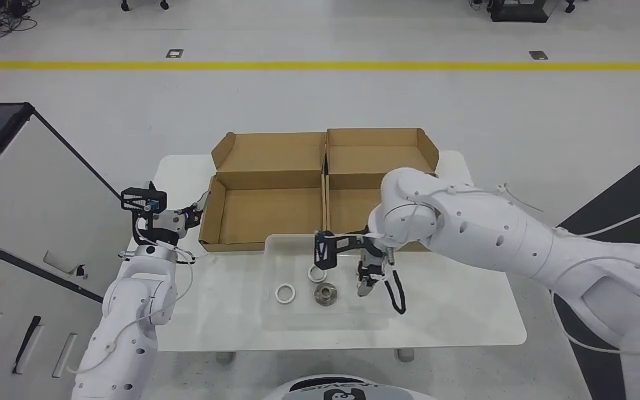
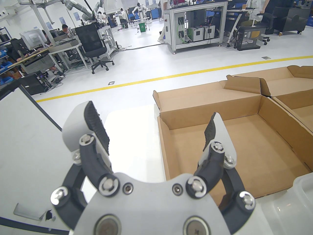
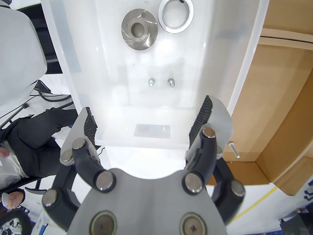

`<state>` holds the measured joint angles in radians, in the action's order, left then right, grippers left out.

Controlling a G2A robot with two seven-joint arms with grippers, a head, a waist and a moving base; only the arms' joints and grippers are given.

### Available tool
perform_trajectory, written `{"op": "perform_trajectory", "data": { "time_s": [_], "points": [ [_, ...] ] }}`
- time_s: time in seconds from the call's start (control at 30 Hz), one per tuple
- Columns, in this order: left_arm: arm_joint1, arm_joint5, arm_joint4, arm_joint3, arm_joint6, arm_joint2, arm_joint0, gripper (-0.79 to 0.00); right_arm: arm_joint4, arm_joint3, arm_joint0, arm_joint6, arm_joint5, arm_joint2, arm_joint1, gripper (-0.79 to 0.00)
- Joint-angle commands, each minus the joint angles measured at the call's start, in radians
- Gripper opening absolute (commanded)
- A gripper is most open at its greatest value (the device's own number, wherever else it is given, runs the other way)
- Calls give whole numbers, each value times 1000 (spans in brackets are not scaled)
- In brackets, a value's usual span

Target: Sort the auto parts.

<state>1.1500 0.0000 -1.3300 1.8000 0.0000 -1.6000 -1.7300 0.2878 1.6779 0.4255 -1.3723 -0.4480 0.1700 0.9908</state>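
Note:
A clear plastic tray (image 1: 300,238) on the white table holds a steel flange (image 1: 324,294), two metal rings (image 1: 284,294) (image 1: 316,273) and two small bolts (image 3: 151,82) (image 3: 171,82). My right gripper (image 1: 366,285) hangs open over the tray's right part with nothing between its fingers; in the right wrist view the gripper (image 3: 148,113) is short of the bolts, with the flange (image 3: 139,29) and one ring (image 3: 176,12) beyond them. My left gripper (image 2: 152,116) is open and empty, at the left edge of the left cardboard box (image 2: 220,135).
Two open cardboard boxes (image 1: 265,215) (image 1: 345,205) stand side by side behind the tray. A long bolt (image 3: 234,149) lies in the right box's near corner. The tray's corner (image 2: 300,196) sits close to the left box's front wall.

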Motion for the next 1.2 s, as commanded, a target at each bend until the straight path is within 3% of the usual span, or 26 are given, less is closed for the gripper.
{"op": "perform_trajectory", "data": {
  "time_s": [0.0, 0.13, 1.17],
  "points": [
    [0, 0, 0, 0, 0, 0, 0, 0, 3, -2, 3, -1, 1, 0, -1, -326],
    [0, 0, 0, 0, 0, 0, 0, 0, 8, -8, 11, 0, 0, 0, -2, -394],
    [0, 0, 0, 0, 0, 0, 0, 0, 92, -100, 104, -41, 40, 0, 76, -397]
  ]
}}
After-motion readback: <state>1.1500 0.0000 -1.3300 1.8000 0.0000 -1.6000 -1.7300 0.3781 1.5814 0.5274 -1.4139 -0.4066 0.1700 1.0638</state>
